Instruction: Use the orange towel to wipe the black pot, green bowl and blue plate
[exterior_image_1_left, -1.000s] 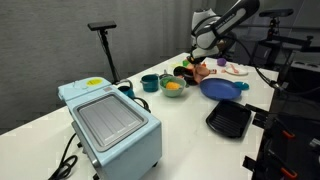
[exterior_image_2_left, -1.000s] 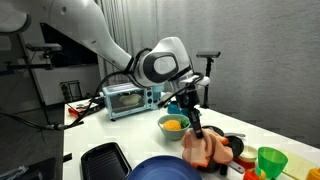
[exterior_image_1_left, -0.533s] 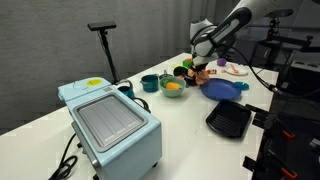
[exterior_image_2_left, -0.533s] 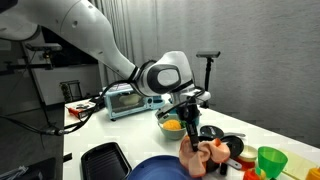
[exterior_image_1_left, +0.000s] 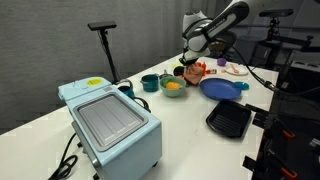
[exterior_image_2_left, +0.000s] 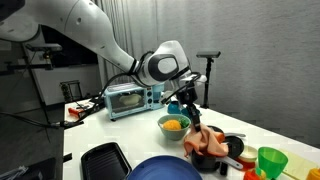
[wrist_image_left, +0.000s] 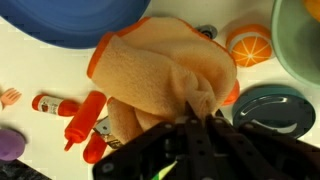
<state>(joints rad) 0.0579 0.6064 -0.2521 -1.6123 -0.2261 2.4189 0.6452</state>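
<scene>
- In an exterior view, the fingers (exterior_image_1_left: 190, 60) point down at the far end of the surface (exterior_image_1_left: 180, 125). The orange towel (exterior_image_1_left: 198, 71) hangs bunched directly beneath them, and the blue plate (exterior_image_1_left: 220, 88) lies just beside it on the nearer side. Their closure cannot be told from this far off.
- In an exterior view, the fingers (exterior_image_2_left: 192, 114) are clamped on the top of the orange towel (exterior_image_2_left: 207, 146). Its crumpled lower folds hang over the black pot (exterior_image_2_left: 236, 149). The green bowl (exterior_image_2_left: 269, 160) stands beyond the pot, and the blue plate (exterior_image_2_left: 160, 170) lies on the opposite, near side.
- In the wrist view, the fingers (wrist_image_left: 165, 145) pinch a gathered peak of the orange towel (wrist_image_left: 150, 70). It spreads away from them as soft, pale-orange cloth with a darker hem. A dark round pan or lid lies just right of the pinch at the cloth's edge. The blue plate (wrist_image_left: 70, 15) lies past the towel's far corner. The pot is judged the nearest target.
</scene>
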